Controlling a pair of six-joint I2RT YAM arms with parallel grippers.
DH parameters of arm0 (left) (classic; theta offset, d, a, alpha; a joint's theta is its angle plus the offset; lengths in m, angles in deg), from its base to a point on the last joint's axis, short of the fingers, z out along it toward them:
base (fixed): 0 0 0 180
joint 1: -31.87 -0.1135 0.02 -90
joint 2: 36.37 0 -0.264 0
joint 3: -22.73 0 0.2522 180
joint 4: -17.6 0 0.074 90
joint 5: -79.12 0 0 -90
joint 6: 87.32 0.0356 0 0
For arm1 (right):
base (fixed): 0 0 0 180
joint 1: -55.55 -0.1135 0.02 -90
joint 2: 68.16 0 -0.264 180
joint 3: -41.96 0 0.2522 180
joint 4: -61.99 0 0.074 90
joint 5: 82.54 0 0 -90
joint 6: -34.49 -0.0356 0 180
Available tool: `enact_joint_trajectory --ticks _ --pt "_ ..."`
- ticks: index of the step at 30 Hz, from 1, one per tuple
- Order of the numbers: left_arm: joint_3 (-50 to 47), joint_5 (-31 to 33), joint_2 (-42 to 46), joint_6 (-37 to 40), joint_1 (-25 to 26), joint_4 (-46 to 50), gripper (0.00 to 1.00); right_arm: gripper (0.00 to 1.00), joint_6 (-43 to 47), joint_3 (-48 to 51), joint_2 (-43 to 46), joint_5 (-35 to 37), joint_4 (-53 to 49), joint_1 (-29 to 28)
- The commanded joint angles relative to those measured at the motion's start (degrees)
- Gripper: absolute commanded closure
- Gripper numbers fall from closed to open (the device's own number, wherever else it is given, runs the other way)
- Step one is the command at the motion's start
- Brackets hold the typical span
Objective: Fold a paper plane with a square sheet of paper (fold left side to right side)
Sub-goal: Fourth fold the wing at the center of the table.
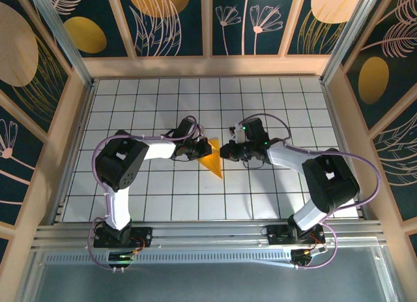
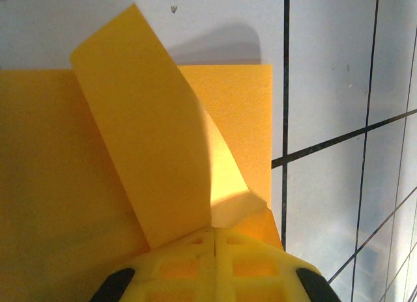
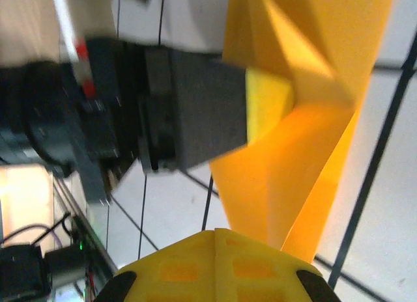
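While both arms reach inward over the white tiled table point(image 1: 163, 191), your left pincer point(image 1: 197, 148) and your right pincer point(image 1: 226, 151) face each other tip to tip, close together. The orange-yellow paper sheet point(image 1: 212, 159) lies between them. From the overhead camera the sheet shows as a partly folded, pointed shape. Its wide part sits between the two pincers and touches the left one. Its narrow tip points back toward the arm bases, on the near side of the right pincer.

From the left wrist camera, your left pincer point(image 2: 215, 233) has its yellow fingers pressed together, with only a thin seam between them. A flap point(image 2: 150, 133) of the paper sheet point(image 2: 58, 185) rises from those fingers and curls up and away, leaning to their left. Its lower end is pinched at the seam. The rest of the sheet lies flat on the table beyond the fingers and to their left.

From the right wrist camera, your right pincer point(image 3: 215, 237) has its fingers together too. A creased ridge of the paper sheet point(image 3: 280, 178) runs down to the right-hand finger and touches it. Whether it is pinched there cannot be told. Straight ahead of this pincer, the dark body of the left pincer meets the far side of the paper.
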Motion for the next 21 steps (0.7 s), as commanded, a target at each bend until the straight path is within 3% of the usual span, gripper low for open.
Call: enact_joint_trajectory --ticks 1,21 --pt "-1.9 3.5 -0.7 1.1 0.0 6.2 1.0 1.0 -1.7 2.4 -0.7 -4.1 0.4 -3.2" --pt "-1.8 3.7 -0.6 1.3 0.0 6.5 1.0 1.0 -3.8 5.9 -3.3 -1.0 7.0 -5.0"
